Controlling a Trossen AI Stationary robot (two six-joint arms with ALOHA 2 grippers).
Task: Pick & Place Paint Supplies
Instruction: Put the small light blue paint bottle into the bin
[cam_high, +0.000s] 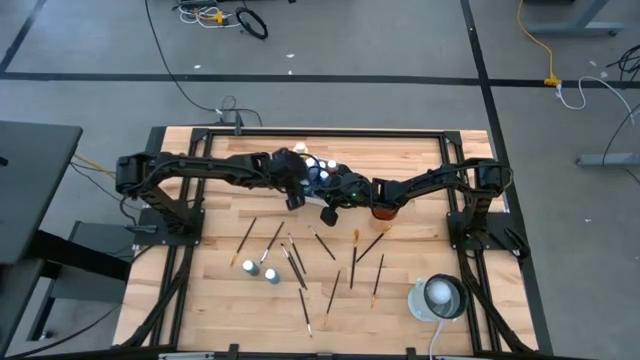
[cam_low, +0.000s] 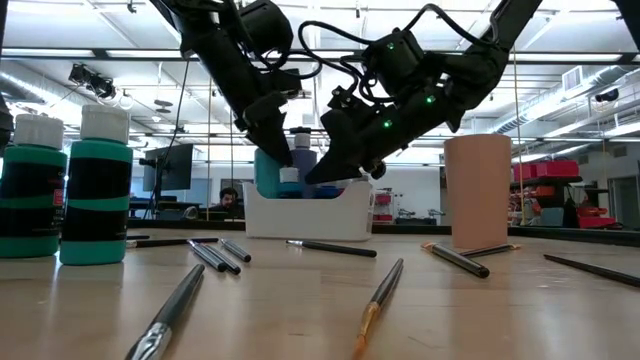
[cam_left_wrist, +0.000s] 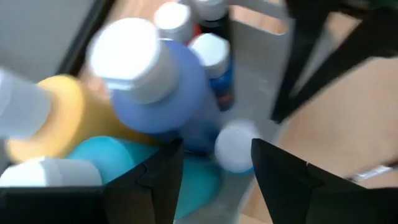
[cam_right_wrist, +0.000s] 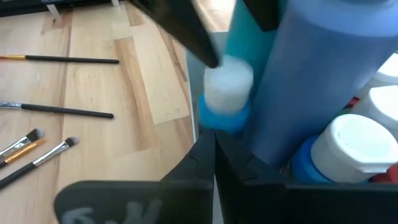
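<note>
1. The desk (cam_high: 200, 300) is a pale wooden top; both arms reach in to meet over its far middle.
2. The white tray (cam_low: 306, 216) stands at the far middle of the desk and holds a crowd of white-capped paint bottles.
3. The orange-brown cup (cam_low: 478, 190) stands upright just beside the tray, on the right arm's side.
4. The left tool (cam_left_wrist: 214, 168) hangs over the tray with its fingers half open and nothing between them. Just past its fingertips lie a blue bottle (cam_left_wrist: 174, 93), tilted, a yellow bottle (cam_left_wrist: 59, 124) and a teal bottle (cam_left_wrist: 106, 158), all packed together in the tray.
5. The right tool (cam_right_wrist: 214, 155) is at the tray's edge with its fingers pressed together, gripping nothing. A large blue bottle (cam_right_wrist: 311, 81) leans close in front of it, and a small blue-collared white cap (cam_right_wrist: 227, 90) sits just beyond its tips.
6. Two teal bottles (cam_low: 65, 185) stand upright side by side on the near part of the desk, well apart from both tools.
7. Thin paintbrushes (cam_high: 300, 275) lie scattered flat over the middle of the desk, between the tray and the near edge, none touched by a tool.
8. One brush (cam_low: 378, 300) lies nearest the low camera, beside a dark-handled one (cam_low: 170, 312).
</note>
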